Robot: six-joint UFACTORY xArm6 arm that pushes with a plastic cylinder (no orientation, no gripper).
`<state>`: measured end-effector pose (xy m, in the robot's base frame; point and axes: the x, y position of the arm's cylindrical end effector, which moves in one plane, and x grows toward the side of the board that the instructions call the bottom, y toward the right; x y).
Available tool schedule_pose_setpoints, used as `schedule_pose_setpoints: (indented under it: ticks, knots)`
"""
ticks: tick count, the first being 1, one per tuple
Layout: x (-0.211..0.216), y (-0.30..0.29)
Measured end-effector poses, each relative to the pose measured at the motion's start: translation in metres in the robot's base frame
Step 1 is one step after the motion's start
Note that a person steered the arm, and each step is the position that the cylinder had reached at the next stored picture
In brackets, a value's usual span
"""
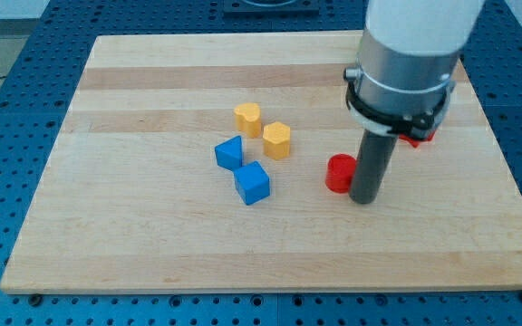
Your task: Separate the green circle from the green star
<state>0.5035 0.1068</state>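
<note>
**Tip beside a red block, no green block showing**

My tip (364, 200) rests on the wooden board (152, 244), toward the view's right of it. There are no jaws to spread or press together: the tool is a plain dark rod hanging under a wide grey-and-white arm body (406, 63), and it pinches nothing.

Just to the view's left of my tip, touching or very nearly touching the rod's side, sits a red block (339, 173), a rounded shape, probably a cylinder. Toward the view's top and right of my tip, a second red block (417, 138) peeks out from under the arm's collar; most of it is hidden, so its shape cannot be made out.

Well to the view's left of my tip lies a loose cluster of four blocks. The nearest is a yellow hexagon-like block (277, 140); beyond it, toward the view's top, is a yellow heart-shaped block (247, 119). Below these are two blue blocks: a blue cube (252, 183), and a blue block of angular shape (229, 152) just to its upper left.

The green circle and the green star appear nowhere on the board; whether the arm's bulk covers them cannot be told.

The board lies on a blue perforated table (25, 63).
</note>
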Motion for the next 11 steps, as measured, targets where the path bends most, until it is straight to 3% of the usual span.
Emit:
schedule_pose_setpoints:
  ticks: [2,3,4,5,6,7,8,10,11]
  knots:
    - [0.001,-0.052]
    - [-0.042,-0.049]
    - [-0.045,0.025]
    - [-0.063,0.061]
    - [-0.053,0.037]
    - [-0.003,0.077]
    - [-0.043,0.184]
    - [-0.258,0.212]
    - [-0.312,0.194]
